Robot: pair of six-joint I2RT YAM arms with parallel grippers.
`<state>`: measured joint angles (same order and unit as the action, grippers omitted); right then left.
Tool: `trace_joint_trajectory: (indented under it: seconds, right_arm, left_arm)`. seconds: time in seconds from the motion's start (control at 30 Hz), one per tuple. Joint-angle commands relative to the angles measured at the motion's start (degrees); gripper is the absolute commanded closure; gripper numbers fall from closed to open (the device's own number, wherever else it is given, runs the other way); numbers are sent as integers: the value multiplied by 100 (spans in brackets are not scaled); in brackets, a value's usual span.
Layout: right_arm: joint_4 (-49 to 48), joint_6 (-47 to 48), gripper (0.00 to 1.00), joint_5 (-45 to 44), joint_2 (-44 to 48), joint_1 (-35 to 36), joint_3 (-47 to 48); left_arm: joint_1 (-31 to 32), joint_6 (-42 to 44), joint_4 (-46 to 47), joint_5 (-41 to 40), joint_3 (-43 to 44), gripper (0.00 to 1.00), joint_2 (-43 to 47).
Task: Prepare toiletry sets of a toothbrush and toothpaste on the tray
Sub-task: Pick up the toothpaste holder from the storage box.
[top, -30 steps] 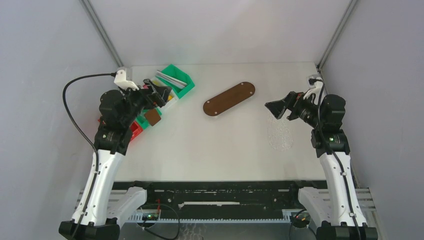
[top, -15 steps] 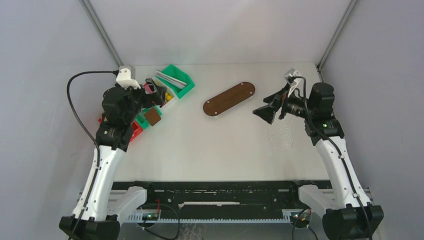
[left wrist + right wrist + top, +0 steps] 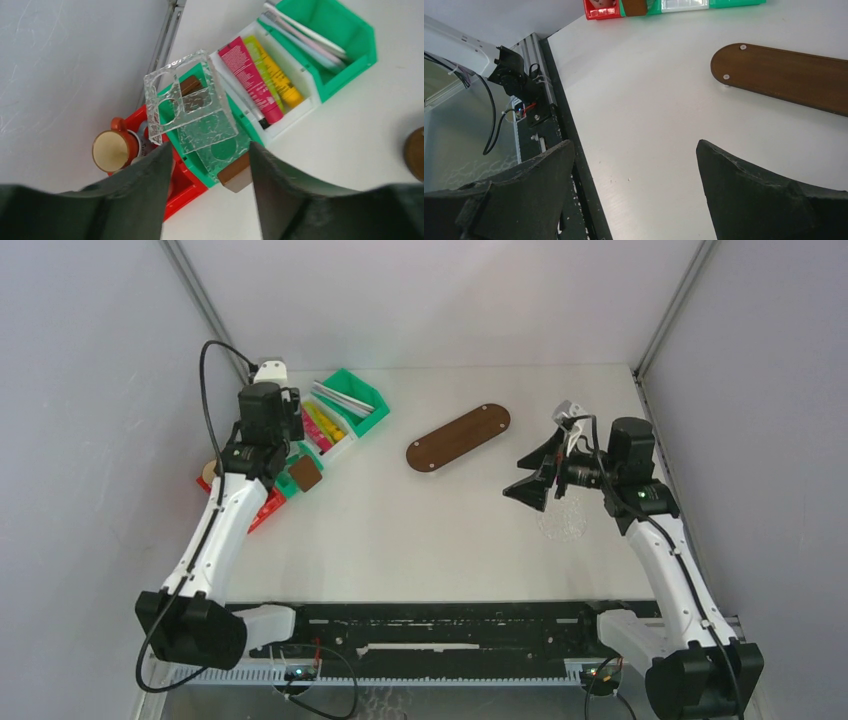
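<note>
The brown oval tray [image 3: 458,437] lies bare at the table's middle; its end shows in the right wrist view [image 3: 784,75]. Long pale toothbrushes [image 3: 305,35] lie in a green bin [image 3: 350,60]. Pink and yellow toothpaste tubes [image 3: 262,75] fill a white bin beside it. An orange mug [image 3: 114,150] stands in a red bin [image 3: 187,187]. My left gripper [image 3: 210,147] hovers open above a green bin of clear acrylic holders [image 3: 187,102], holding nothing. My right gripper [image 3: 635,145] is open over bare table, right of the tray.
A brown block [image 3: 235,175] sits at the near end of the holder bin. A clear textured piece [image 3: 560,520] lies on the table under the right arm. The bins crowd the back left corner [image 3: 320,430]. Grey walls close in on both sides.
The left arm has lowered and turned to point down over the bins, and its jaws have narrowed a little. The right gripper has moved left, nearer the tray.
</note>
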<state>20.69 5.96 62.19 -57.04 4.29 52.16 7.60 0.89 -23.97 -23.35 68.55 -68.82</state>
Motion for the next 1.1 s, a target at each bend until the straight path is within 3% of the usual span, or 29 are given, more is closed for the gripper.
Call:
trace_joint_trajectory:
  seconds: [0.0, 0.07, 0.13, 0.2, 0.5, 0.73, 1.07]
  right_arm:
    - [-118, 195, 0, 128, 76, 111, 49]
    - [-103, 214, 0, 114, 41, 168, 48]
    - [-85, 242, 0, 92, 18, 234, 48]
    - [-66, 271, 0, 93, 2, 275, 48]
    - [-32, 338, 0, 18, -33, 418, 48]
    - [-4, 404, 0, -18, -53, 442, 49]
    - [32, 471, 0, -37, -130, 520, 48]
  left_arm:
    - [-217, 287, 279, -322, 25, 43, -244]
    - [-360, 473, 354, -87, 5, 54, -353]
    - [-500, 981, 513, 165, -106, 56, -445]
    - [-518, 1671, 606, 395, -245, 56, -524]
    - [-525, 2848, 644, 246, -245, 51, -1161]
    - [-545, 3198, 1004, -209, -314, 50, -1762]
    - [-546, 3734, 2419, -684, -710, 51, -2194]
